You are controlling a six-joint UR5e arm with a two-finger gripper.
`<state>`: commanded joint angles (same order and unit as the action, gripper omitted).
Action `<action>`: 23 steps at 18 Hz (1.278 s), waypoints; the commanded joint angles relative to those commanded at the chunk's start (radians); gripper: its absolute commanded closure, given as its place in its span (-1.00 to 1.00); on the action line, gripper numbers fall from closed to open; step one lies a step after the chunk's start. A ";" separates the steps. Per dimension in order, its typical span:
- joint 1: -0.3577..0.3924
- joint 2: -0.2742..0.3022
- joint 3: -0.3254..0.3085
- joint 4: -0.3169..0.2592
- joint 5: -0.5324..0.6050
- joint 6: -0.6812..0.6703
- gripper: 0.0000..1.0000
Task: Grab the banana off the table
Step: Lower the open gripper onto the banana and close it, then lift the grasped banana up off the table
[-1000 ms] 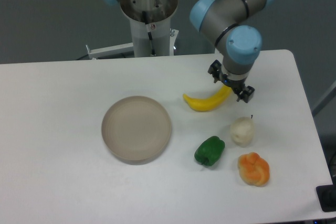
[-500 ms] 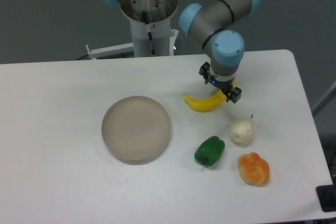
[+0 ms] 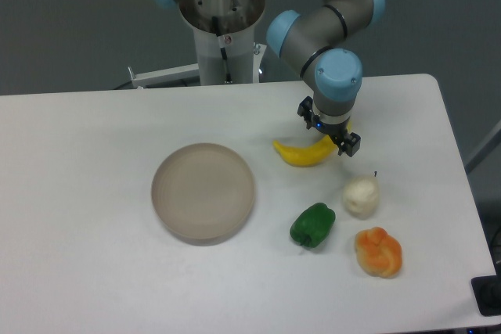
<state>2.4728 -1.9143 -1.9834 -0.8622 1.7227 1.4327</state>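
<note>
No brand, label or writing can be read anywhere in the view.

At the bottom right corner of the frame a dark object (image 3: 488, 296) sits at the table's edge, cut off by the border, and what it is cannot be told. Nearest on the white table (image 3: 86, 271), at lower right, lies a lumpy orange fruit (image 3: 379, 252). Just left of it and slightly higher is a green pepper (image 3: 312, 224), and above the orange fruit a pale, whitish fruit (image 3: 361, 195) with a thin dark stem. Left of centre rests a round grey plate (image 3: 203, 191), with nothing on it.

Further back, right of centre, the banana (image 3: 304, 153) lies flat on the table, bright yellow and curved, its left tip pointing toward the plate. Its right end runs under the gripper (image 3: 329, 132), with the tip showing just beyond it. The gripper hangs straight down over that end, with a dark finger (image 3: 349, 144) showing on the right side and another on the left, open above the fruit.

The arm (image 3: 329, 29) is grey with blue joint caps; its upper part is cut off by the top of the frame. Behind it at upper centre stands the white base column (image 3: 223, 52), also cropped. The table is matte and plain with rounded corners, its left side running out of the frame. Beyond it the room is a blurred dark grey-green.
</note>
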 joint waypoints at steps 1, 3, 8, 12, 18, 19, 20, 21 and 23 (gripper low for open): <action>0.000 -0.006 -0.002 0.011 0.000 0.000 -1.00; 0.002 -0.011 -0.002 0.014 0.000 0.000 -1.00; 0.017 -0.011 -0.008 0.014 0.000 0.008 -0.31; 0.025 -0.011 -0.005 0.014 0.000 0.008 0.26; 0.037 -0.006 0.024 0.011 -0.002 0.009 0.42; 0.038 -0.002 0.028 0.011 -0.002 0.011 0.43; 0.038 0.000 0.031 0.011 -0.002 0.011 0.44; 0.040 0.001 0.035 0.011 -0.002 0.011 0.44; 0.038 0.008 0.069 0.005 -0.003 0.011 0.44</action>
<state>2.5111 -1.9068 -1.9146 -0.8574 1.7196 1.4435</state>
